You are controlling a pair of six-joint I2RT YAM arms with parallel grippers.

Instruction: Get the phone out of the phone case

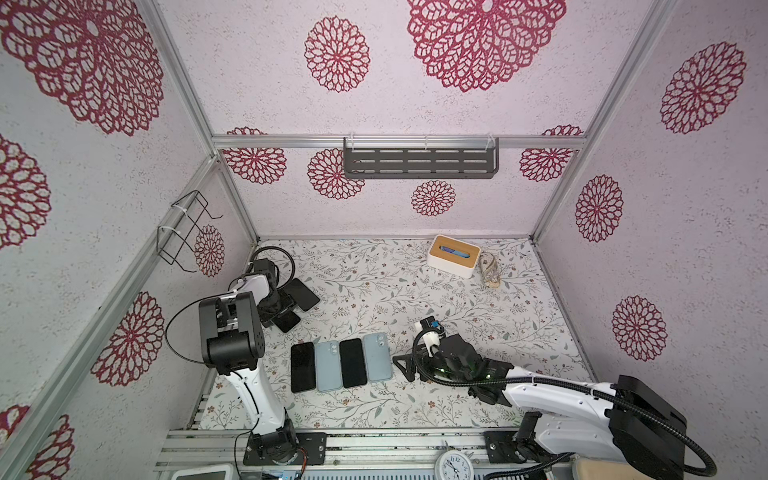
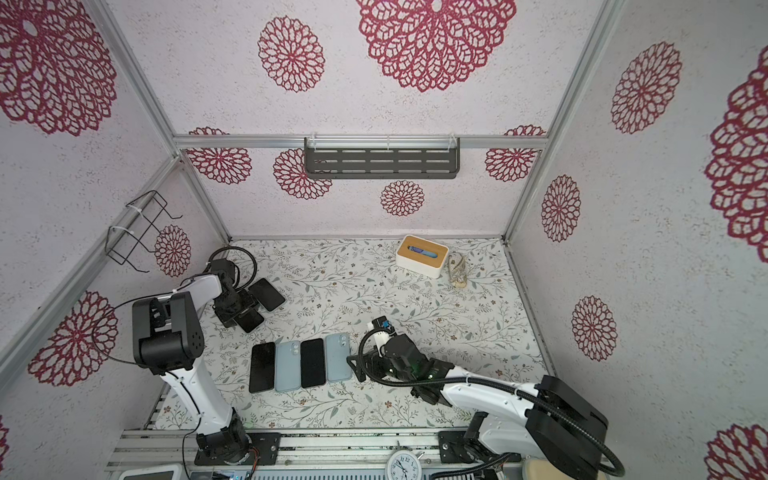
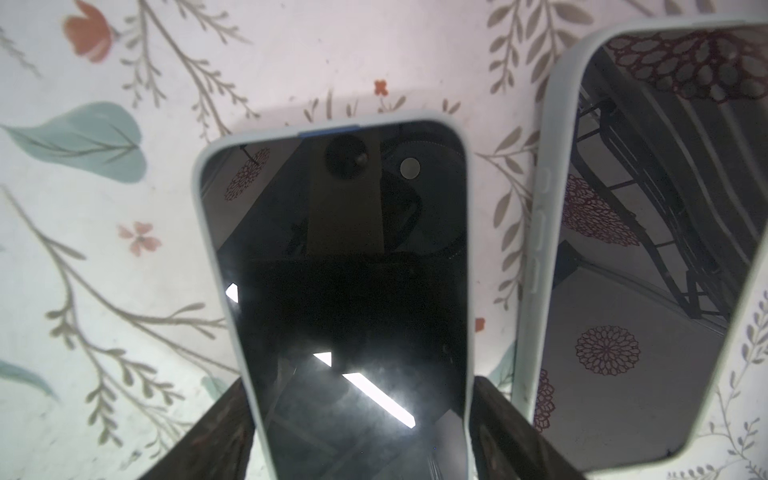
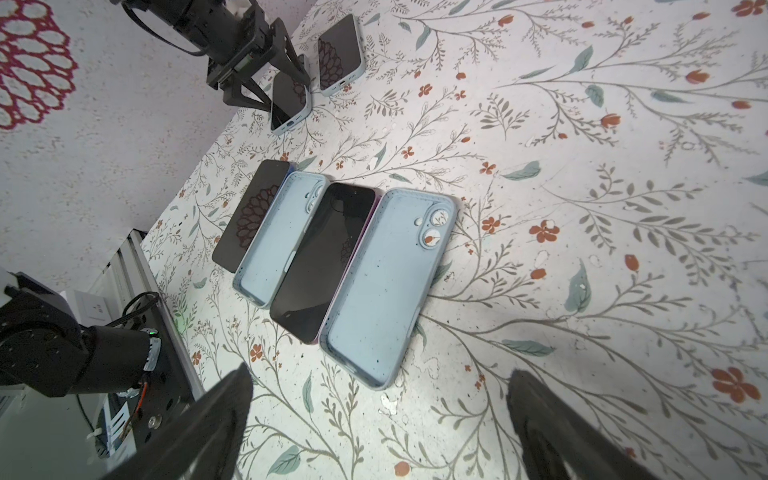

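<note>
A phone [image 3: 340, 270] in a pale blue-grey phone case [image 3: 208, 232] lies screen up at the table's back left [image 1: 287, 321] [image 2: 250, 321]. My left gripper [image 3: 359, 384] [image 1: 279, 308] [image 2: 240, 308] [image 4: 286, 89] stands over its near end, one finger against each long side of the case. A second cased phone [image 3: 648, 249] [image 1: 306, 293] [image 4: 340, 52] lies beside it. My right gripper [image 4: 379, 369] [image 1: 401, 365] [image 2: 357, 368] stands open and holds nothing, just right of a row of two bare phones [image 1: 302, 368] [image 1: 353, 363] and two empty cases [image 1: 330, 365] [image 1: 377, 357].
A white tissue box [image 1: 454, 255] with a wooden lid and a small clear bundle [image 1: 489, 270] sit at the back right. A grey shelf [image 1: 419, 158] hangs on the back wall, a wire rack [image 1: 183, 232] on the left wall. A clock [image 1: 454, 465] lies at the front rail.
</note>
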